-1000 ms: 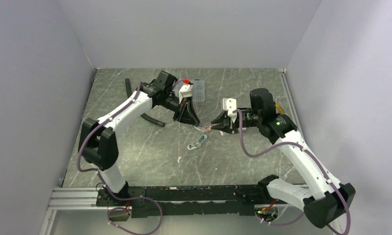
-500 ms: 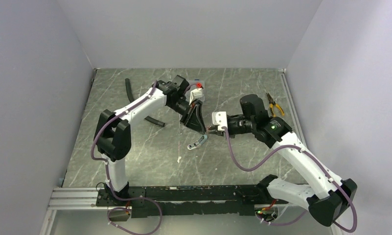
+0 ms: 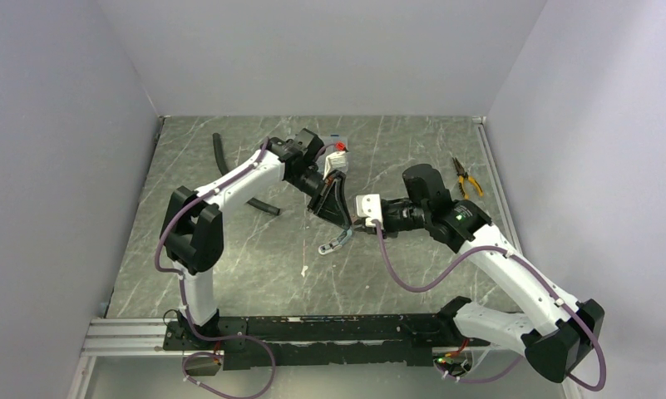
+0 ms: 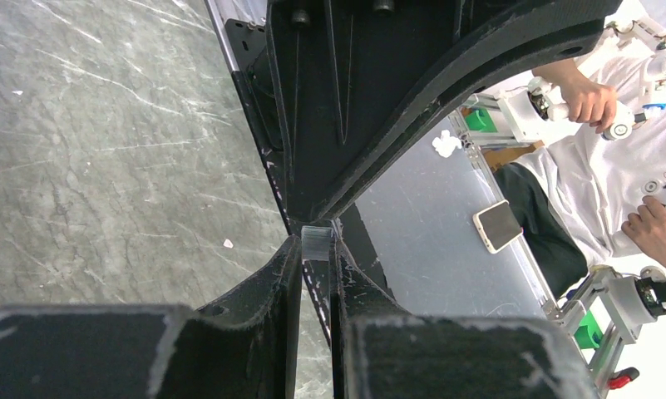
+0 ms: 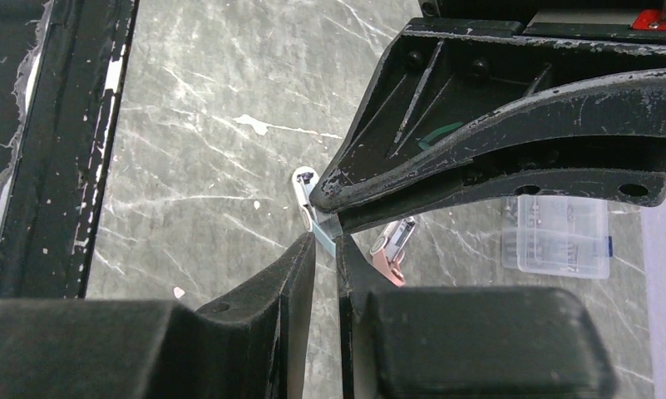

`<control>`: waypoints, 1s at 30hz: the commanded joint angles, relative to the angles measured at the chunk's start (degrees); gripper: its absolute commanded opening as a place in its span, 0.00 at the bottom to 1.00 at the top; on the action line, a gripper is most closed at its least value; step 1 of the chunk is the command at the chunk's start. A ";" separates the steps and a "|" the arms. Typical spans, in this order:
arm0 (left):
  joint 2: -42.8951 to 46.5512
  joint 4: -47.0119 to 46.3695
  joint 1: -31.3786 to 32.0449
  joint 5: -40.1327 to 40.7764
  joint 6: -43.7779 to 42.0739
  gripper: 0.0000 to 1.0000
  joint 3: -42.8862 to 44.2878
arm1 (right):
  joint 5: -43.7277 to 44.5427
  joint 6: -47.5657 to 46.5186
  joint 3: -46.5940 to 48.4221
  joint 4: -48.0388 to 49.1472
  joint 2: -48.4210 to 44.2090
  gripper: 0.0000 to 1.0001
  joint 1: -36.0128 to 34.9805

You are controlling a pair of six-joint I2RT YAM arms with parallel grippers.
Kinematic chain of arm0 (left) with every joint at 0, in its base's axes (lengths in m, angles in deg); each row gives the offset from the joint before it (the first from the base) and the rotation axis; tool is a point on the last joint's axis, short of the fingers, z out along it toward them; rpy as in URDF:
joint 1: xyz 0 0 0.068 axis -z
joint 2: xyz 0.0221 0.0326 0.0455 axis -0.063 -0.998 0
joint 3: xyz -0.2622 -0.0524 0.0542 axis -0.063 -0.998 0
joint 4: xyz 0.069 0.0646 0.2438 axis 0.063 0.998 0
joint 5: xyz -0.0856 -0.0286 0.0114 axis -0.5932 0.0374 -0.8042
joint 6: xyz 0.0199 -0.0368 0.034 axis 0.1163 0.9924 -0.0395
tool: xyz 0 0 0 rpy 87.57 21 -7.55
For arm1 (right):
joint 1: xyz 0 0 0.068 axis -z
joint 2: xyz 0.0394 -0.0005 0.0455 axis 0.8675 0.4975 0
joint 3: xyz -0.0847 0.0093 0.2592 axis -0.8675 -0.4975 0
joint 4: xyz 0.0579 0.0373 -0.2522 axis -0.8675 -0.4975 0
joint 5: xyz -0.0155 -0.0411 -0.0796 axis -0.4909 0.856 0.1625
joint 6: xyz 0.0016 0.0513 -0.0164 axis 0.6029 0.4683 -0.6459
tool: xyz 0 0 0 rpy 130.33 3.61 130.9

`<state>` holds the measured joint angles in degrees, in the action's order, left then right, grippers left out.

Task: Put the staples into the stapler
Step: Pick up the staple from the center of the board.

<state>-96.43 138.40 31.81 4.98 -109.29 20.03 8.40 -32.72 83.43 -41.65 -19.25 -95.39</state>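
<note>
At far left on the grey stone-look table (image 3: 229,266), black hose pieces (image 3: 259,204), lying apart from everything else. Next, left gripper (image 4: 315,249), reaching nearly level toward the middle, fingers drawn narrow on a small pale strip, probably the staples (image 4: 317,237), though too blurred at the tips to be sure. Behind it, near the far edge, a clear plastic box (image 5: 562,237). Just on the near side of the two sets of tips, flat on the table, a pale blue stapler (image 3: 336,241). Close by, a pink stapler (image 5: 392,247), also lying down. Then right gripper (image 5: 325,241), tip to tip with the left one, fingers almost closed with only a sliver between. Cannot tell whether pinching the strip too. Far right, well apart, pliers (image 3: 467,178) with yellow-orange handles.
</note>
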 commanded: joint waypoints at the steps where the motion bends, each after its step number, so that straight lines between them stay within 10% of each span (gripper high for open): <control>1: 1.84 -0.12 0.31 -1.77 0.17 0.15 0.69 | -1.03 -0.37 0.33 1.65 0.00 0.20 -0.54; 30: 0.72 2.96 1.42 -1.80 -2.76 0.15 1.94 | 0.71 -0.38 0.26 2.48 0.93 0.24 -2.72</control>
<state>-96.43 140.28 32.51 5.50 -110.53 20.03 9.32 -32.70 83.43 -41.61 -18.59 -97.58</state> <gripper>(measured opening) 0.186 0.244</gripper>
